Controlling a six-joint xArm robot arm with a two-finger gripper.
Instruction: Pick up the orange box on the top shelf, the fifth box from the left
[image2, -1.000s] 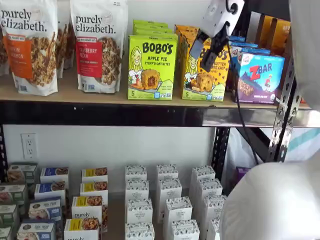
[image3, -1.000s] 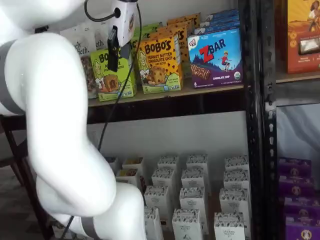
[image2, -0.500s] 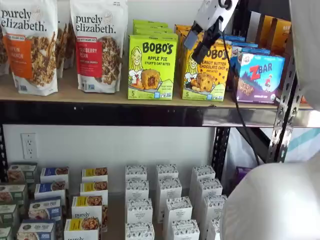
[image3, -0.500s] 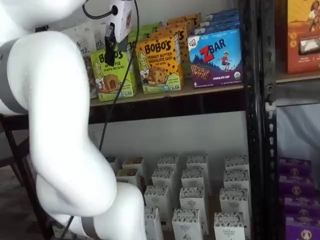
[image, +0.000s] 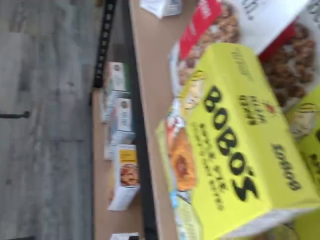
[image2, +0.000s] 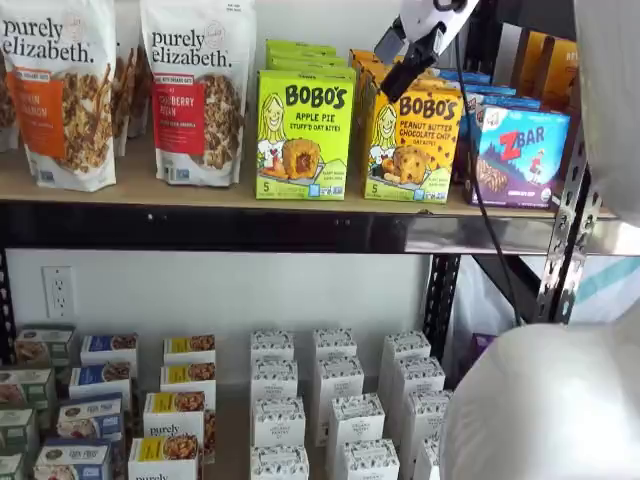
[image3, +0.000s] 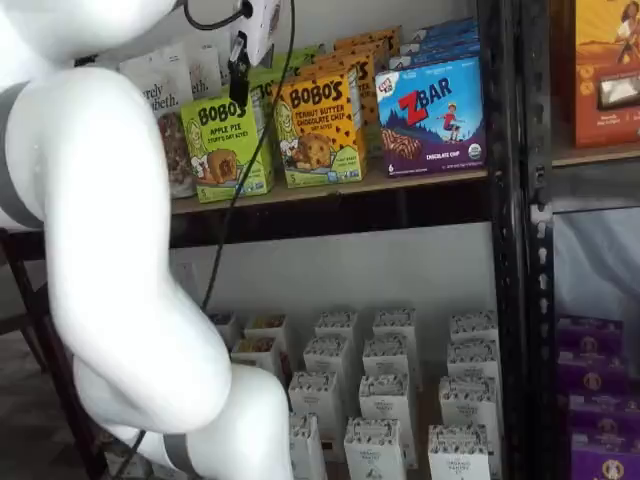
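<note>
Wrist view: lime-green Bobo's Apple Pie box (image: 235, 145) fills the lens, sitting right beneath the camera. In both shelf views the gripper (image2: 398, 68) has climbed from a second ago, finger spacing impossible to tell, holding nothing. Below it on the top shelf (image2: 200, 190), the orange box (image2: 412, 140) stands untouched, so descent remains.

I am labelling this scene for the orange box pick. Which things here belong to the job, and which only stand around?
Belong to the job:
- orange box
- top shelf
- gripper, empty, above the boxes; open or shut is unclear

Only standing around:
- green Bobo's box
- blue ZBar box
- granola bags
- small boxes on the lower shelf
</note>
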